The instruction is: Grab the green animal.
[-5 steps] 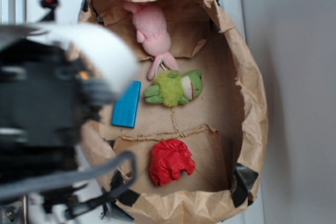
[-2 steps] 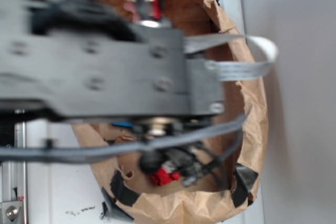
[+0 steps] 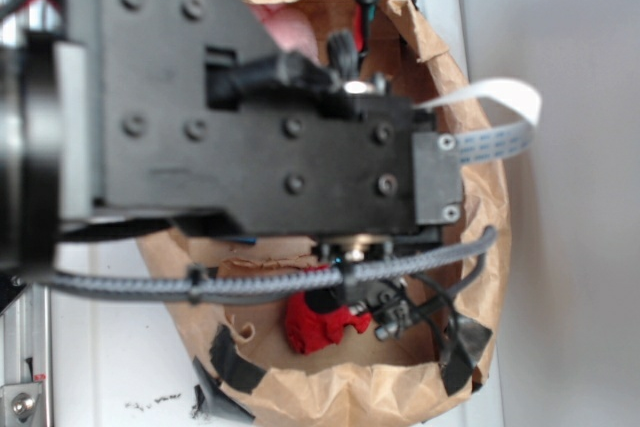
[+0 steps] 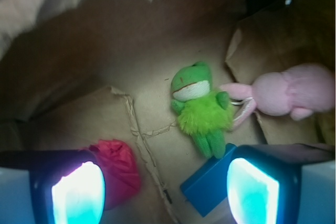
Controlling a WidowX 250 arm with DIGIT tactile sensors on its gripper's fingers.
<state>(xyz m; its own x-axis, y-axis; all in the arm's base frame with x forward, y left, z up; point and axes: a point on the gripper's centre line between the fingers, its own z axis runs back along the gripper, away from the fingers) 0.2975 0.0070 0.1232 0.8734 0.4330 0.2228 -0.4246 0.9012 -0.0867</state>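
Observation:
The green animal (image 4: 201, 107) is a small plush frog with a dark green head, fuzzy lime body and green legs. It lies flat on the cardboard floor of the bag in the wrist view, above and between my fingers. My gripper (image 4: 165, 192) is open and empty, hovering above the bag floor, with both glowing pads (image 4: 77, 195) at the bottom of the frame. In the exterior view my arm (image 3: 250, 137) covers the frog completely.
A pink plush rabbit (image 4: 289, 92) lies right of the frog, touching it. A blue block (image 4: 207, 188) lies by the frog's feet near my right finger. A red wrinkly lump (image 4: 119, 167) (image 3: 320, 325) sits by my left finger. Brown paper bag walls (image 3: 480, 197) surround everything.
My arm has swung from the left edge over the bag and now covers the frog, rabbit and blue block in the exterior view.

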